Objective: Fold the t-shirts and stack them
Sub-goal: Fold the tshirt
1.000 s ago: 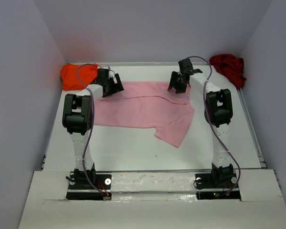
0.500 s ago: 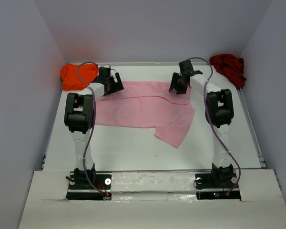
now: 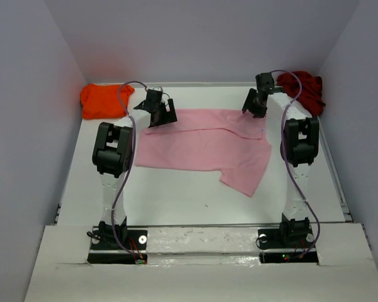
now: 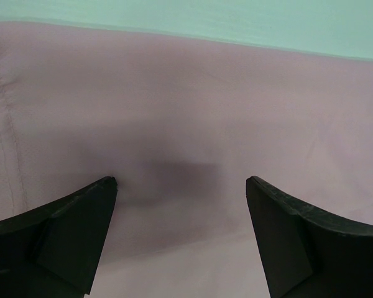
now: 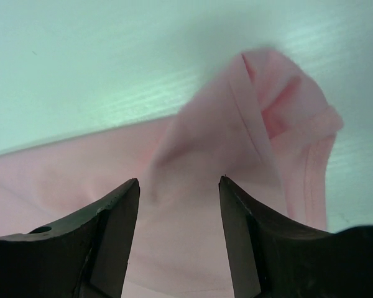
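**Top external view: pink t-shirt spread out, both grippers at its far edge**

The pink t-shirt (image 3: 201, 145) lies spread across the middle of the white table (image 3: 176, 201), with one sleeve trailing toward the near right. The orange t-shirt (image 3: 104, 100) sits bunched in the far left corner. The dark red t-shirt (image 3: 303, 88) sits bunched in the far right corner. Both are well apart from the pink one.

The left gripper (image 3: 164, 114) hangs over the pink shirt's far left edge. In its wrist view the jaws stand wide, with flat pink cloth filling the space beyond them.

The right gripper (image 3: 256, 106) is at the shirt's far right corner. Its jaws are narrower than the left's but clearly apart. A raised fold of hemmed pink cloth shows just past them. I cannot tell whether either gripper's tips touch the cloth.
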